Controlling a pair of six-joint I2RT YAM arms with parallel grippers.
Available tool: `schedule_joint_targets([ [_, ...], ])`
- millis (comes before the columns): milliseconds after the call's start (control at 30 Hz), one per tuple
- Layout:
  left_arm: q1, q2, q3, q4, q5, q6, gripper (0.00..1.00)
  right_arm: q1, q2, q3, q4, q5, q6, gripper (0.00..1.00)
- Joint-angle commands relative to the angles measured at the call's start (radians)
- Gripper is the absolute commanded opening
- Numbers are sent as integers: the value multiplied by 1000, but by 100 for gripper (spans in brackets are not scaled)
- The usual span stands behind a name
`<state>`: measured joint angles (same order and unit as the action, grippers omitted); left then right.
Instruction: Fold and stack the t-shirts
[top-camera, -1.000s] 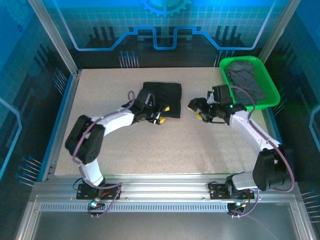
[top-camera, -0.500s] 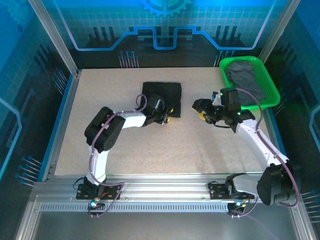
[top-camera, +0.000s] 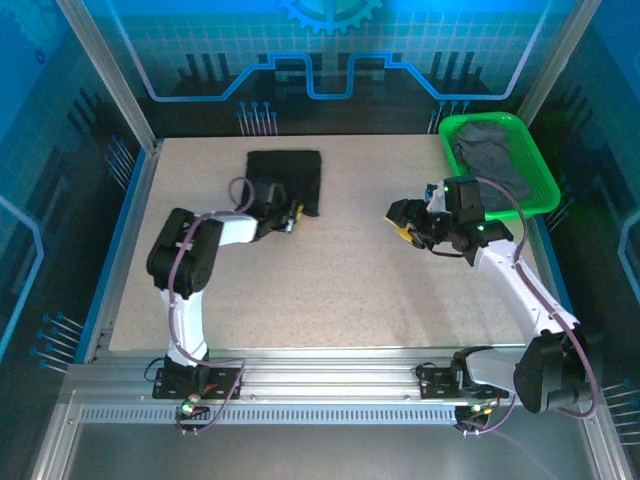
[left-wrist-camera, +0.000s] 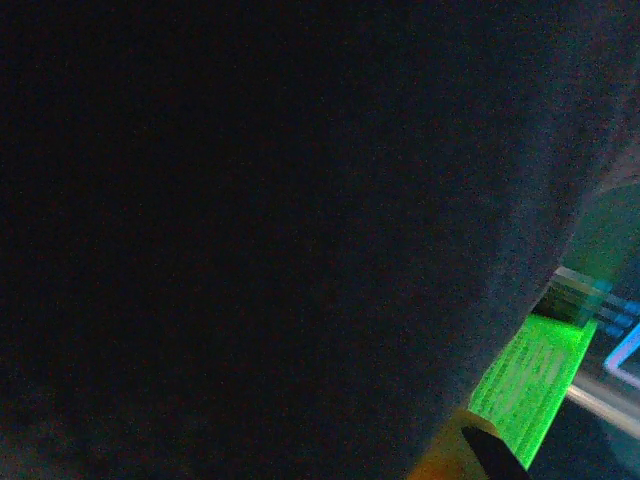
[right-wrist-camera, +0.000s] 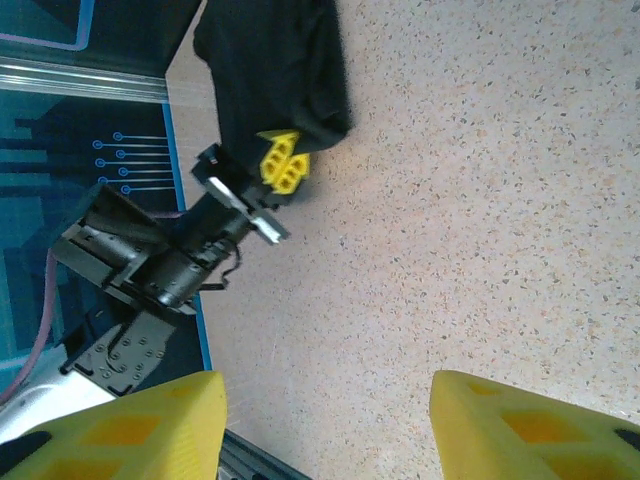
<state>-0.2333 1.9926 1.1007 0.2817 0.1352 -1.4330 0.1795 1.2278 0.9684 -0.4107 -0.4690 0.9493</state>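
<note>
Left fingers (top-camera: 291, 214) pinch the folded black cloth t-shirt (top-camera: 285, 172) at its 5 o'clock corner; slide it low across the table (top-camera: 350, 290) so folds hold, right fingers (top-camera: 403, 222) spread, clear.

Black t-shirt (top-camera: 285, 178), 11 o'clock; dark grey t-shirt (top-camera: 490, 160) in bright green basket (top-camera: 475, 120), 2 o'clock; table (top-camera: 350, 290) beige, dark-speckled; right gripper (right-wrist-camera: 320, 430) fingers (right-wrist-camera: 120, 425) yellow.

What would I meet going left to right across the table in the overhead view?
Folded black t-shirt → right gripper → green basket with grey t-shirts inside.
</note>
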Motion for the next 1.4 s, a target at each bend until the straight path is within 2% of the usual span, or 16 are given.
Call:
schedule_joint_targets([
  [0,138,-65,-25,-28,100,168,0,8,29,21,18,-24,2,56],
  [100,261,-65,-9,-48,186,288,0,33,64,45,35,-19,3,55],
  [267,420,-17,108,-208,290,498,0,81,124,89,69,-14,1,54],
  [467,523,52,240,-352,336,638,0,132,175,121,172,-24,9,53],
  [667,562,104,379,-487,325,759,0,157,209,148,264,-37,20,54],
  [933,567,179,519,-696,325,969,0,166,251,200,226,-46,8,53],
  [1267,568,98,418,-696,312,1028,0,178,245,217,205,-42,-14,55],
  [1300,566,85,414,-699,310,1028,5,179,241,217,205,-38,-17,56],
  [1367,566,46,400,-705,298,1016,50,178,231,220,205,-27,-22,69],
])
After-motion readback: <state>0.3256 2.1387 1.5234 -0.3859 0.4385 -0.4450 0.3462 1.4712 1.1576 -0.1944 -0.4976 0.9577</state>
